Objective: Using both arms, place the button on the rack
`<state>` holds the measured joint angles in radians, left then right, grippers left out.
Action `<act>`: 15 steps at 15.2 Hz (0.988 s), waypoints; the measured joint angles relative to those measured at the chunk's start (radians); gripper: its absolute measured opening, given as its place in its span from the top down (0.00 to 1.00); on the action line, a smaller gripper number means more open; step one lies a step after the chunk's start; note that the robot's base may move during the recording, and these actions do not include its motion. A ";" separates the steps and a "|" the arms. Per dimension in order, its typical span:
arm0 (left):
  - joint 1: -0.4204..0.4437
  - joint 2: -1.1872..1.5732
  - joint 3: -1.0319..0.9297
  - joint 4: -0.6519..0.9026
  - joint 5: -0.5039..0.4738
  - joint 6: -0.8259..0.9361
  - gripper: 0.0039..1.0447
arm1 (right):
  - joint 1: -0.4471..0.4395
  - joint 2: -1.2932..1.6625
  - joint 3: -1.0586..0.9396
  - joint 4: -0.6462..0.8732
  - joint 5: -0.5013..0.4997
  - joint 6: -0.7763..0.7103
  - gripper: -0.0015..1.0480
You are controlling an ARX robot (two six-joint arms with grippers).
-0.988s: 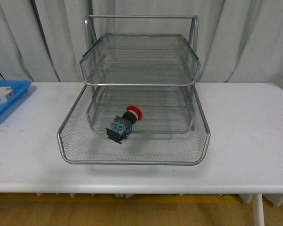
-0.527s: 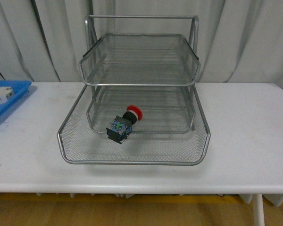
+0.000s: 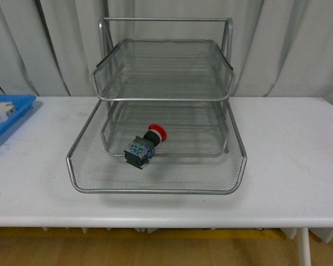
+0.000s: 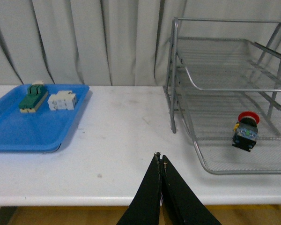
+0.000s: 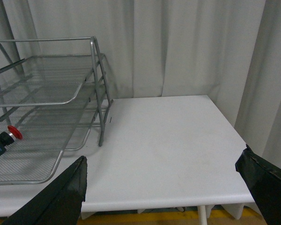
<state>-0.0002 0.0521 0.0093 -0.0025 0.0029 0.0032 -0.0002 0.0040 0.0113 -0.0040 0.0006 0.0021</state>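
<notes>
Pressing its fingers together on nothing, the left pincer [image 4: 160,157] hangs short of the rack [image 3: 177,172]; the right pincer [image 5: 164,157] gapes wide, nothing between its fingers. One button [image 3: 146,145] lies in the rack's lowest tier, which juts forward. Left of the rack, one blue tray [image 4: 18,136] carries one green-topped block [image 4: 33,91] and one white block [image 4: 62,101].

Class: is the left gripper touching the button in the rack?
Apart. In the left wrist view the left gripper hangs shut over the table, a clear stretch of tabletop short of the button lying in the rack.

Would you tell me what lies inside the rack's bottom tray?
Only the button, on its side. The tray's rear, under the rack's upper tiers, shows only through mesh.
</notes>
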 joint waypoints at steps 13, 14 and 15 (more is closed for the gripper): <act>0.000 -0.043 0.000 -0.002 -0.003 -0.001 0.50 | 0.000 0.000 0.000 0.000 0.000 0.000 0.06; 0.000 -0.043 0.000 -0.001 -0.003 -0.001 0.43 | 0.000 0.000 0.000 0.001 0.000 0.000 0.06; 0.000 -0.043 0.000 -0.001 -0.003 -0.001 0.31 | 0.000 0.000 0.000 0.000 0.000 0.000 0.06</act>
<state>-0.0002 0.0086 0.0093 -0.0036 -0.0002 0.0021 -0.0002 0.0040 0.0113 -0.0036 0.0002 0.0021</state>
